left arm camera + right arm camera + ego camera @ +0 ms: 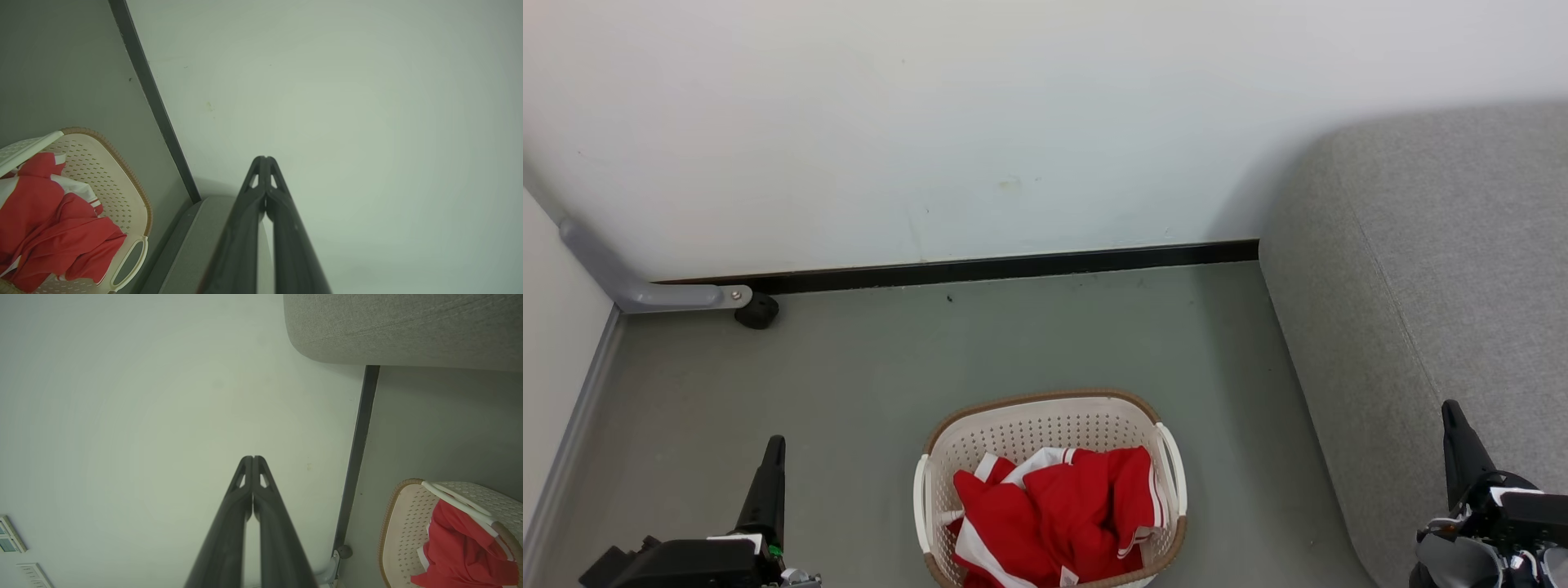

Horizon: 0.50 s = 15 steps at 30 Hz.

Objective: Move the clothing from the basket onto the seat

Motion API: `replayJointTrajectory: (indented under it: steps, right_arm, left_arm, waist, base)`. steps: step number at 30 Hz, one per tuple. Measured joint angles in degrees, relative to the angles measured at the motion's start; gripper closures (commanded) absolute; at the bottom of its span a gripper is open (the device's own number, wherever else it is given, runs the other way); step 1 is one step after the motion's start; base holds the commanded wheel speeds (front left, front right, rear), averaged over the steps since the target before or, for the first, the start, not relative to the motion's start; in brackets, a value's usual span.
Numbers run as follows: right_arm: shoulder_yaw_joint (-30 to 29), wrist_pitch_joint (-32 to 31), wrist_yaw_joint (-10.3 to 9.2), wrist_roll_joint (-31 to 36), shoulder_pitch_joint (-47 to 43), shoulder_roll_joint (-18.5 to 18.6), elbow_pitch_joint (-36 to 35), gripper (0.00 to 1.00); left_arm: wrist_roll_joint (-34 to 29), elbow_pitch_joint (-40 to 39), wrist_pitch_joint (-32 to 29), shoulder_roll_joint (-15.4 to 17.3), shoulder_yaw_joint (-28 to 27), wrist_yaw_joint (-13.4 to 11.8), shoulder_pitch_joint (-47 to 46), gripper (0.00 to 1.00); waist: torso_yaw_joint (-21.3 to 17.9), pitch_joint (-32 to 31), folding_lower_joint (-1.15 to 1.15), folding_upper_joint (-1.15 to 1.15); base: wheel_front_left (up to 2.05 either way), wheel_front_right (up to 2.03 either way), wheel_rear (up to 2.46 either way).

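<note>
Red clothing (1058,518) with white panels lies bunched in the cream perforated basket (1045,420) on the floor, bottom centre of the head view. The grey seat (1437,269) fills the right side. My left gripper (774,445) stands shut at the lower left, well left of the basket, empty. Over the seat's front edge at the lower right my right gripper (1450,408) is shut and empty too. The left wrist view has the clothing (49,228) in the basket (122,179) and closed fingertips (265,159). The right wrist view shows the clothing (461,547), basket (402,522), seat (400,326).
A white wall with a black skirting strip (996,265) runs behind the basket. A grey bracket with a black wheel (757,310) sits at the wall's foot on the left. Grey floor (849,384) spreads between the basket, wall and seat.
</note>
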<state>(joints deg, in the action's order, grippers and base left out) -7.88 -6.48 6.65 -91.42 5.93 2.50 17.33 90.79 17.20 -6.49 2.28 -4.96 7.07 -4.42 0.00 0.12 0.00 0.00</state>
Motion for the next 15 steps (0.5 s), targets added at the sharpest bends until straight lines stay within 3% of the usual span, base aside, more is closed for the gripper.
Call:
replayJointTrajectory:
  steps: [15]
  right_arm:
    - [0.00,0.00,0.00,0.00,0.00,0.00,0.00,1.00]
  left_arm:
    - [0.00,0.00,0.00,0.00,0.00,0.00,0.00,1.00]
  waist:
    - [0.00,0.00,0.00,0.00]
  base:
    - [0.00,0.00,0.00]
